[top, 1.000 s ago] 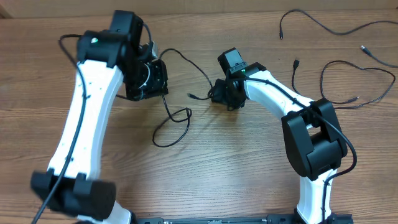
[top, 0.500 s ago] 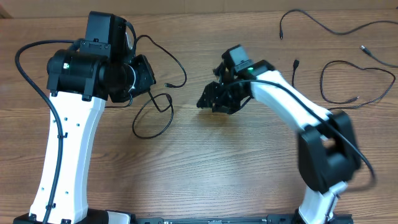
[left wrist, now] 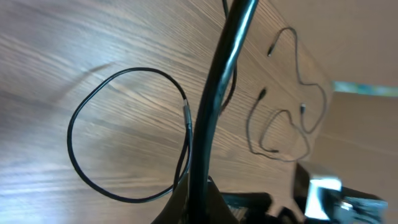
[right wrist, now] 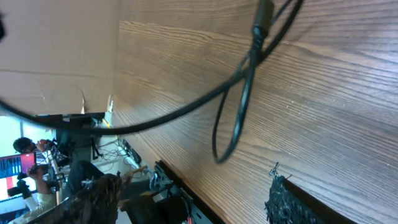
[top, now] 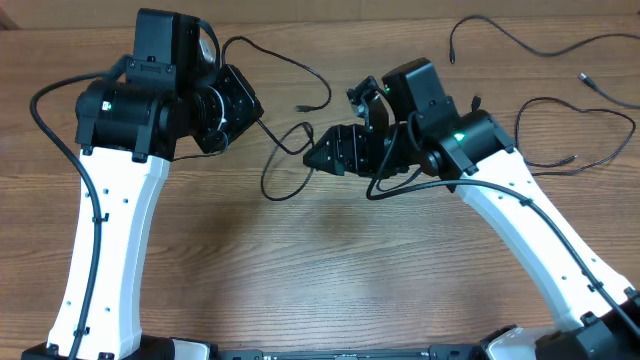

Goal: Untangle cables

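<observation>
A thin black cable hangs from my left gripper, arcs over the table to a small plug and forms a loop between the two arms. In the left wrist view the jaws are shut on this cable, with its loop hanging above the wood. My right gripper is raised and points left at the loop. Its fingers are spread wide and empty, and the cable crosses beyond them.
Separate black cables lie at the far right: one long strand along the back edge, and a looped one with a plug near it. They also show in the left wrist view. The table is bare wood.
The right arm has risen and swung its gripper left toward the loop. The left gripper has stayed shut on the cable, which has been drawn to the right, its loop now nearer the right gripper.
</observation>
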Robot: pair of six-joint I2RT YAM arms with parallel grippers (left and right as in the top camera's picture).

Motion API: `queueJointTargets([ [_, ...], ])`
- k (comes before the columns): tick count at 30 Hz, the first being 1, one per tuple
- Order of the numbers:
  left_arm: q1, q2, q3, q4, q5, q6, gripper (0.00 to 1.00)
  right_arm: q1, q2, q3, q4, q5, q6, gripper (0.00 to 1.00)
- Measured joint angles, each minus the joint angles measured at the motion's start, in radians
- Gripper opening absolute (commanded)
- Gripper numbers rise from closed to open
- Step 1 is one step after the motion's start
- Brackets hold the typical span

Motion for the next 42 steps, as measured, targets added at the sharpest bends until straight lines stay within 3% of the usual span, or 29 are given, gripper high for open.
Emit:
queueJointTargets([
  [9, 0.0, 0.0, 0.0, 0.006, 0.138, -0.087, 0.04, 0.069, 0.004, 0.0, -0.035, 0.276, 0.106, 0.77],
  [16, 0.002, 0.0, 0.0, 0.011, 0.231, -0.102, 0.04, 0.069, 0.027, 0.0, -0.046, 0.348, 0.13, 0.76],
  [21, 0.003, 0.0, 0.0, 0.018, 0.297, -0.105, 0.04, 0.069, 0.085, 0.0, -0.047, 0.371, 0.137, 0.62],
  [24, 0.008, 0.0, 0.0, 0.017, 0.319, -0.105, 0.04, 0.068, 0.111, 0.0, -0.067, 0.414, 0.146, 0.42],
  [26, 0.017, 0.0, 0.0, 0.017, 0.334, -0.104, 0.04, 0.063, 0.119, 0.0, -0.098, 0.468, 0.17, 0.33],
  [35, 0.175, -0.011, 0.001, -0.146, 0.32, -0.003, 0.04, -0.15, 0.12, 0.0, -0.253, 0.666, 0.222, 0.32],
  [38, 0.214, -0.013, 0.001, -0.183, 0.305, 0.064, 0.04, -0.228, 0.12, 0.0, -0.243, 0.606, 0.175, 0.39],
  [42, 0.201, -0.013, 0.001, -0.194, 0.299, 0.151, 0.04, -0.252, 0.12, 0.0, -0.183, 0.411, 0.045, 0.56],
])
